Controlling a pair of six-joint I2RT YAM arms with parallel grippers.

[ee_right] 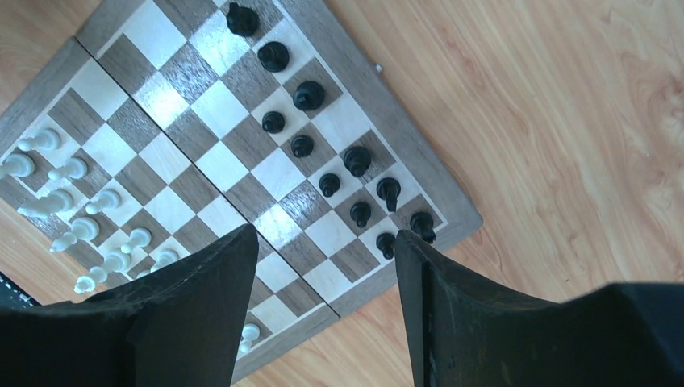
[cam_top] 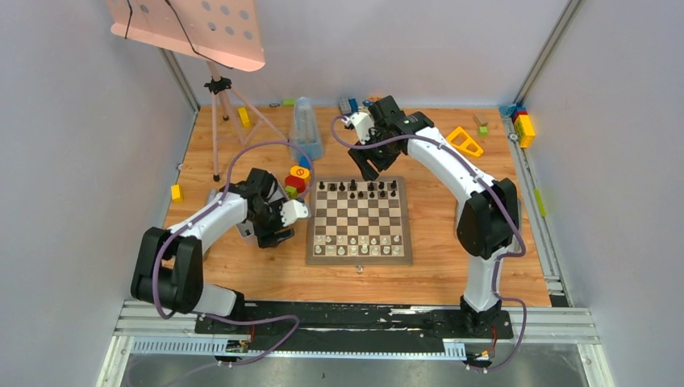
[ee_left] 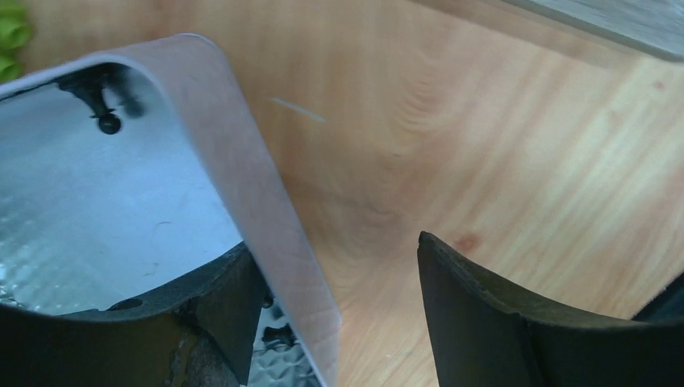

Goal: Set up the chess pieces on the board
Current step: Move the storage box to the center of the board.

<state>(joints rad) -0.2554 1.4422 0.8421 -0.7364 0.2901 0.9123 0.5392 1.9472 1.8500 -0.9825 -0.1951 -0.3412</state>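
Checkered wooden board (cam_top: 359, 219), centre frame: black pieces (cam_top: 352, 186) line its upper edge, white pieces (cam_top: 342, 250) its lower. Left gripper (ee_left: 335, 251) and right gripper (ee_right: 327, 235) both stand spread.

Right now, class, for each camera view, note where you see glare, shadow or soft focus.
Top view: even light, the board crisp, no harsh glare. Left wrist view: patchy glare on the tray; the dark left claw fingers look soft-edged up close. Right wrist view: sheen on the board's pale squares, chess pieces crisp, right claw fingers slightly blurred.

dark piece (ee_left: 106, 122) in the tray (ee_left: 250, 185) is blurred, perhaps a pawn.
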